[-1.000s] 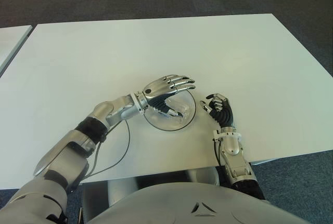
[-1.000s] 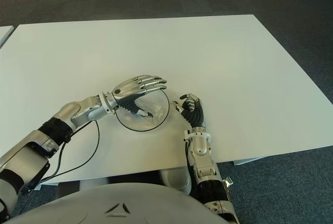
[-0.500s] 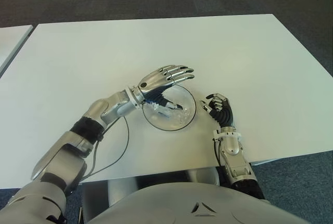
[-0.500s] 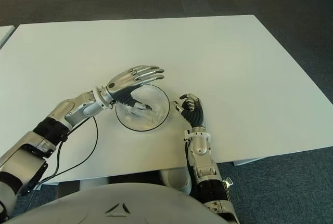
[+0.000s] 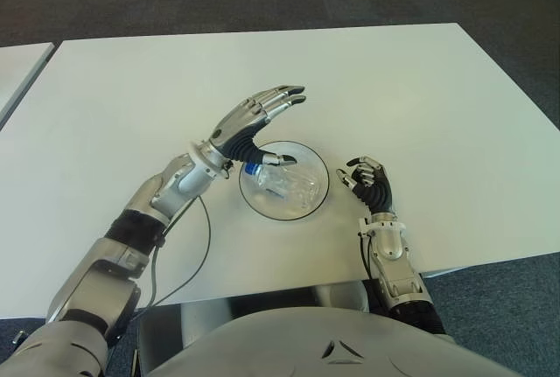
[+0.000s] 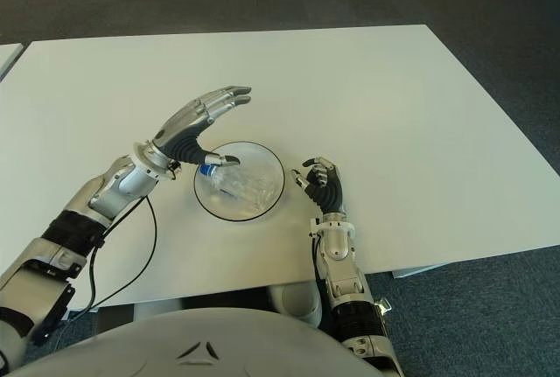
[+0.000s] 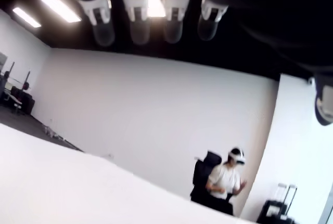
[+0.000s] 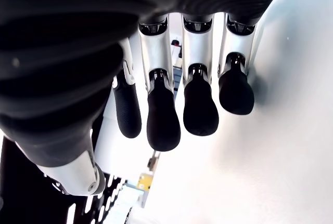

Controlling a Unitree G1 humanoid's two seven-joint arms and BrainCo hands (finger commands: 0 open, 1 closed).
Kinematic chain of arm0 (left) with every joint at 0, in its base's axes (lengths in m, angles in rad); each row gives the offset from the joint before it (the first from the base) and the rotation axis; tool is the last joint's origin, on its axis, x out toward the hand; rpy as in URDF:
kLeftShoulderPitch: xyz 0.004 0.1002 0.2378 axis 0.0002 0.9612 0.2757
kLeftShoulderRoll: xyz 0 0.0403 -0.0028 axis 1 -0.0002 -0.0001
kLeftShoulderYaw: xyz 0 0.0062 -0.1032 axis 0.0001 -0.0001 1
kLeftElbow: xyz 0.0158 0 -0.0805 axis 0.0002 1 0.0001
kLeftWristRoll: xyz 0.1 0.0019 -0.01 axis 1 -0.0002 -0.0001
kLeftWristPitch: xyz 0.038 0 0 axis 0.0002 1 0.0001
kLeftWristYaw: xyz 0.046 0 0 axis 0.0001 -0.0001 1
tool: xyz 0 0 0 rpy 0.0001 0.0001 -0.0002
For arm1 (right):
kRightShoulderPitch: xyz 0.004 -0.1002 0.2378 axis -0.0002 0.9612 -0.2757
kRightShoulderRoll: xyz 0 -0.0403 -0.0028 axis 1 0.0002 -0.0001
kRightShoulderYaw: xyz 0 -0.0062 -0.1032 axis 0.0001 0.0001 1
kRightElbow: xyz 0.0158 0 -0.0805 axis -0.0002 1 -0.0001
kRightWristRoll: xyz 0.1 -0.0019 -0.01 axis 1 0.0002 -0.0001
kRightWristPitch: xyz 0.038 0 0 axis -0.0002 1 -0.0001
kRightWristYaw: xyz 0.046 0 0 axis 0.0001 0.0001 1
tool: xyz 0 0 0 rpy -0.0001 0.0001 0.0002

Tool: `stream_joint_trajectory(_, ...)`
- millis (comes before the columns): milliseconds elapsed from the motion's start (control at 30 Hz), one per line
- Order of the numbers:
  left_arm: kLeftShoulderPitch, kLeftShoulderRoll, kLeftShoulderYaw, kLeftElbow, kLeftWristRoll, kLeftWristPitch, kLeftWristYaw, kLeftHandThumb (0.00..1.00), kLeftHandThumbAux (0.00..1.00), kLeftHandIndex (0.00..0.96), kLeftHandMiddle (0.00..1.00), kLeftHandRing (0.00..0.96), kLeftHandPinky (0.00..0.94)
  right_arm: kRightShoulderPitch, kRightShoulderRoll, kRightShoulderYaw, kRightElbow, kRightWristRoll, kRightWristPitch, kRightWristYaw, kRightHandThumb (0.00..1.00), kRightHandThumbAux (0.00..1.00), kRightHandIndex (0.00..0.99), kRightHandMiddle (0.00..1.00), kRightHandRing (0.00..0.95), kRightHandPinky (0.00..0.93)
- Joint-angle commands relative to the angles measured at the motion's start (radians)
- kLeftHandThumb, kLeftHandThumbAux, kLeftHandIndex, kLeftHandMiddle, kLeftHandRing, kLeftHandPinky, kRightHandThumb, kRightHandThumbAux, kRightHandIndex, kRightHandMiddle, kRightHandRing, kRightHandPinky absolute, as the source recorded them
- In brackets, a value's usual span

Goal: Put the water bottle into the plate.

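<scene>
- Water bottle lies on its side in the plate.
- My left hand hovers above the plate's far-left rim, fingers spread, holding nothing.
- My right hand sits just right of the plate, fingers curled, empty.

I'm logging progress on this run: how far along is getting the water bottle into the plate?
Done: the water bottle lies on its side inside the plate, on the table. In hand: nothing. The left hand shows open above the plate's far-left edge, fingers spread and clear of the bottle. The right hand shows idle, fingers curled, just right of the plate. Left: seemingly only pulling the left arm away.
</scene>
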Motion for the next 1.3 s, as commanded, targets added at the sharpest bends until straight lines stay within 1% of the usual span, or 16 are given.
stream_joint_trajectory(33, 0.076, -0.015, 0.039, 0.005, -0.08, -0.035, -0.033, 0.06, 0.353, 0.0, 0.0, 0.0, 0.0, 0.003, -0.001, -0.004, 0.013, 0.011, -0.006, 0.004, 0.705, 0.73, 0.436, 0.747, 0.742, 0.74)
stream_joint_trajectory(100, 0.089, -0.022, 0.05, 0.007, -0.094, -0.045, -0.042, 0.061, 0.353, 0.0, 0.0, 0.0, 0.0, 0.002, -0.002, -0.004, 0.013, 0.011, -0.006, 0.005, 0.705, 0.73, 0.436, 0.749, 0.744, 0.743)
stream_joint_trajectory(167, 0.143, -0.015, 0.065, 0.111, -0.115, -0.107, -0.028, 0.064, 0.352, 0.0, 0.0, 0.0, 0.0, 0.001, -0.001, -0.004, 0.014, 0.011, -0.008, 0.004, 0.705, 0.73, 0.437, 0.751, 0.745, 0.747)
stream_joint_trajectory(233, 0.177, -0.019, 0.081, 0.121, -0.16, -0.097, -0.05, 0.073, 0.349, 0.0, 0.0, 0.0, 0.0, 0.0, 0.0, -0.004, 0.015, 0.01, -0.007, 0.002, 0.705, 0.73, 0.437, 0.753, 0.747, 0.749)
stream_joint_trajectory(300, 0.181, -0.037, 0.094, 0.09, -0.191, -0.063, -0.073, 0.076, 0.349, 0.0, 0.0, 0.0, 0.0, -0.001, -0.001, -0.004, 0.016, 0.008, -0.004, 0.0, 0.705, 0.73, 0.437, 0.751, 0.744, 0.743)
stream_joint_trajectory(367, 0.168, -0.08, 0.109, 0.108, -0.201, -0.056, -0.055, 0.083, 0.345, 0.0, 0.0, 0.0, 0.0, -0.003, -0.001, -0.003, 0.017, 0.003, -0.002, -0.003, 0.705, 0.73, 0.437, 0.747, 0.739, 0.734)
stream_joint_trajectory(533, 0.121, -0.158, 0.152, 0.177, -0.178, -0.086, 0.011, 0.09, 0.337, 0.0, 0.0, 0.0, 0.0, -0.005, -0.002, -0.003, 0.022, 0.005, -0.01, -0.003, 0.705, 0.73, 0.436, 0.738, 0.73, 0.722)
stream_joint_trajectory(600, 0.127, -0.18, 0.17, 0.192, -0.184, -0.11, 0.027, 0.084, 0.34, 0.0, 0.0, 0.0, 0.0, -0.006, -0.002, -0.002, 0.023, 0.008, -0.011, -0.002, 0.704, 0.73, 0.436, 0.737, 0.73, 0.726)
stream_joint_trajectory(667, 0.147, -0.195, 0.185, 0.182, -0.204, -0.113, 0.023, 0.075, 0.343, 0.0, 0.0, 0.0, 0.0, -0.007, -0.002, -0.002, 0.025, 0.008, -0.012, -0.001, 0.704, 0.73, 0.436, 0.736, 0.729, 0.726)
stream_joint_trajectory(733, 0.218, -0.21, 0.193, 0.1, -0.213, -0.101, 0.016, 0.055, 0.348, 0.0, 0.0, 0.0, 0.0, -0.007, -0.003, -0.002, 0.025, 0.007, -0.012, 0.0, 0.704, 0.73, 0.436, 0.735, 0.729, 0.724)
stream_joint_trajectory(800, 0.257, -0.221, 0.201, 0.055, -0.226, -0.083, 0.005, 0.042, 0.349, 0.0, 0.0, 0.0, 0.0, -0.007, -0.003, -0.002, 0.025, 0.006, -0.011, 0.001, 0.704, 0.73, 0.436, 0.737, 0.732, 0.731)
stream_joint_trajectory(833, 0.262, -0.225, 0.205, 0.049, -0.228, -0.077, 0.0, 0.036, 0.35, 0.0, 0.0, 0.0, 0.0, -0.007, -0.003, -0.002, 0.027, 0.007, -0.012, 0.001, 0.704, 0.73, 0.436, 0.738, 0.734, 0.735)
stream_joint_trajectory(967, 0.289, -0.258, 0.223, 0.0, -0.256, 0.024, -0.012, 0.017, 0.351, 0.0, 0.0, 0.0, 0.0, -0.008, -0.005, -0.002, 0.031, 0.008, -0.012, 0.004, 0.704, 0.73, 0.436, 0.745, 0.741, 0.741)
stream_joint_trajectory(1033, 0.297, -0.269, 0.232, -0.02, -0.259, 0.052, -0.013, 0.011, 0.35, 0.0, 0.0, 0.0, 0.0, -0.009, -0.006, -0.002, 0.031, 0.009, -0.01, 0.005, 0.704, 0.73, 0.436, 0.747, 0.742, 0.738)
stream_joint_trajectory(1200, 0.31, -0.295, 0.255, -0.049, -0.262, 0.087, -0.008, 0.014, 0.346, 0.0, 0.0, 0.0, 0.0, -0.009, -0.007, -0.002, 0.028, 0.013, -0.003, 0.011, 0.704, 0.731, 0.436, 0.746, 0.74, 0.734)
stream_joint_trajectory(1300, 0.322, -0.311, 0.268, -0.054, -0.296, 0.095, -0.016, 0.02, 0.341, 0.0, 0.0, 0.0, 0.0, -0.009, -0.007, -0.001, 0.029, 0.014, -0.006, 0.013, 0.704, 0.731, 0.436, 0.744, 0.74, 0.734)
